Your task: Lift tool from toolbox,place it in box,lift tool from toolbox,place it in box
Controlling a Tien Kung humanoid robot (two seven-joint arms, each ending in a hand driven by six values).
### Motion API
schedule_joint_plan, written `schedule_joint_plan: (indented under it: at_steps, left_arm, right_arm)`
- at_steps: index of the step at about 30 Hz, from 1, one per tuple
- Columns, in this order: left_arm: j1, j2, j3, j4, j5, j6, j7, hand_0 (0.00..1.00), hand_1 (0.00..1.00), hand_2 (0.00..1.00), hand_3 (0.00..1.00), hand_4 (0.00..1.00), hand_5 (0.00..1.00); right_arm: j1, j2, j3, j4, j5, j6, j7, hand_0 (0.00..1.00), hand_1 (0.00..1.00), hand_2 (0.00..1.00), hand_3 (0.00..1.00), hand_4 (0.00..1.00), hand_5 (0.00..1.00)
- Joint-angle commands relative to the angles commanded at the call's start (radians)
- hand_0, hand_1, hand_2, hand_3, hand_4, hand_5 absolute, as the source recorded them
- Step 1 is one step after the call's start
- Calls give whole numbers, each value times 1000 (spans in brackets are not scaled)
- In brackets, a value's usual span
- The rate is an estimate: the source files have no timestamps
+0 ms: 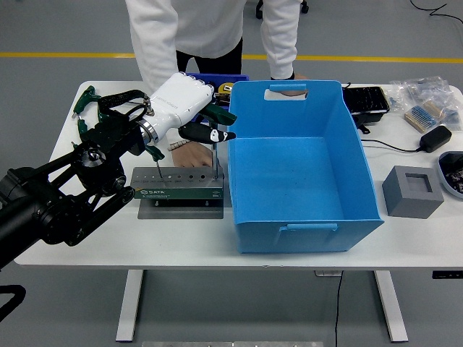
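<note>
The left hand [194, 108] is held above the tool rack [179, 186], which lies on the worktop [79, 238] just left of the big blue box [300, 166]. The hand's fingers are closed on the green handle of a tool [215, 141], and the thin metal shaft is seen hanging straight down toward the right end of the rack; whether its tip is clear of the rack's hole cannot be made out for certain. The box is set near the middle of the worktop, its open top facing up, and nothing is seen on its floor. More green-handled tools [90, 108] are lying toward the worktop's far left corner. A person in a white top [210, 29] is standing at the far edge, with one hand [289, 90] resting behind the box's far wall. A grey block [411, 191] is placed near the right edge.
</note>
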Motion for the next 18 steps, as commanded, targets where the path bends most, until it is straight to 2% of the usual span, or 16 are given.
schedule_joint_plan:
  at_steps: [1,2,7,8,12,18]
  left_arm:
    - [-1,1,0,-4,0,1,1,179,2,2,2,721,661]
    - [-2,2,0,-7,0,1,2,181,2,2,2,685,621]
    - [-8,8,-1,-30,0,-14,-4,181,2,2,2,685,621]
    - [-10,9,-2,-35,0,-18,-4,180,2,2,2,664,573]
    - [-23,17,-4,-54,0,-37,0,180,2,2,2,664,573]
    - [-65,37,-3,-89,-36,-70,9,183,2,2,2,654,544]
  right_arm:
    - [-1,0,0,0,0,0,0,705,664,749,687,897,842]
    - [-1,0,0,0,-1,0,0,705,664,750,687,897,842]
    - [-4,2,2,0,-2,0,-1,705,664,750,687,897,842]
    - [-4,2,2,0,-2,0,-2,705,664,750,688,897,843]
    - [-6,2,1,0,-2,-1,-2,705,664,750,688,897,843]
    - [-8,3,-1,0,-1,-2,-2,705,664,750,687,897,843]
